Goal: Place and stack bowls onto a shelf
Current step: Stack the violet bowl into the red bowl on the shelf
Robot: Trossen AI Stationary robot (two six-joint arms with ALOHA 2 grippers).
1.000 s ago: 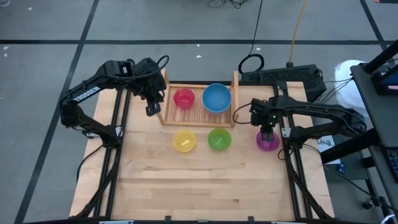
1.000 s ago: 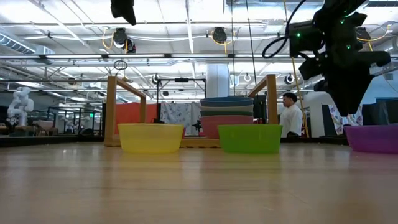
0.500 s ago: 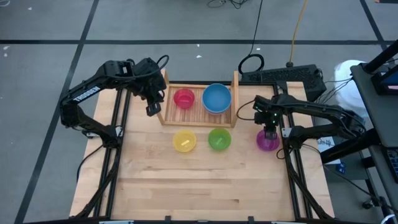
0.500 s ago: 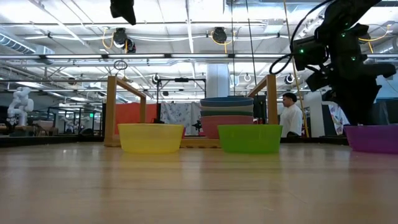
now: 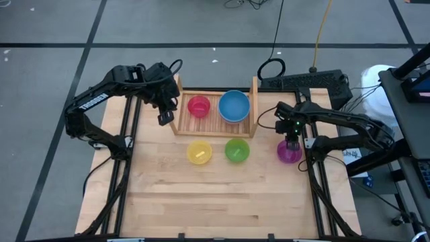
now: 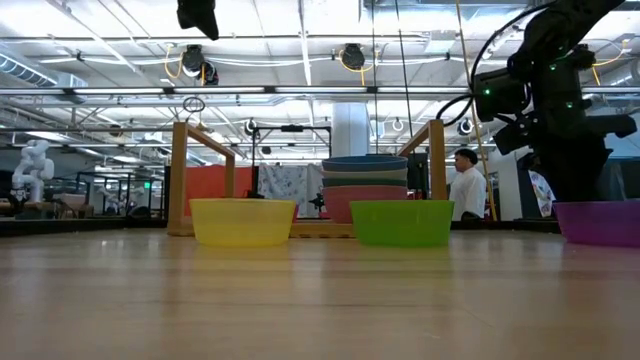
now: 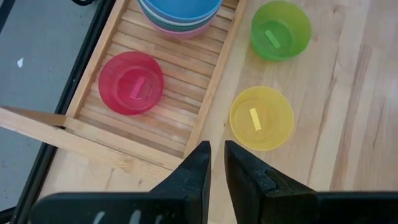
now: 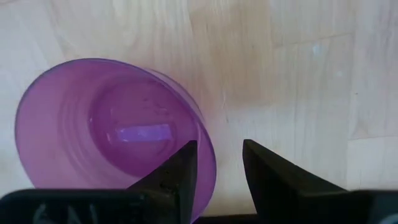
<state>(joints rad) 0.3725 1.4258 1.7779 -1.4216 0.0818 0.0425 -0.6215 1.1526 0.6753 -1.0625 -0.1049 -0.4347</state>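
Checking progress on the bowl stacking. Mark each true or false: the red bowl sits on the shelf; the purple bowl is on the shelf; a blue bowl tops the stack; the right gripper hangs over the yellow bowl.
1. The red bowl sits on the shelf. True.
2. The purple bowl is on the shelf. False: it stands on the table, outside the shelf's right board.
3. A blue bowl tops the stack. True.
4. The right gripper hangs over the yellow bowl. False: it straddles the purple bowl's rim, fingers open.

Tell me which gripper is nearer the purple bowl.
Right. The right gripper hangs directly over the purple bowl, jaws open astride its rim. The left gripper waits across the table, outside the shelf's far side board.
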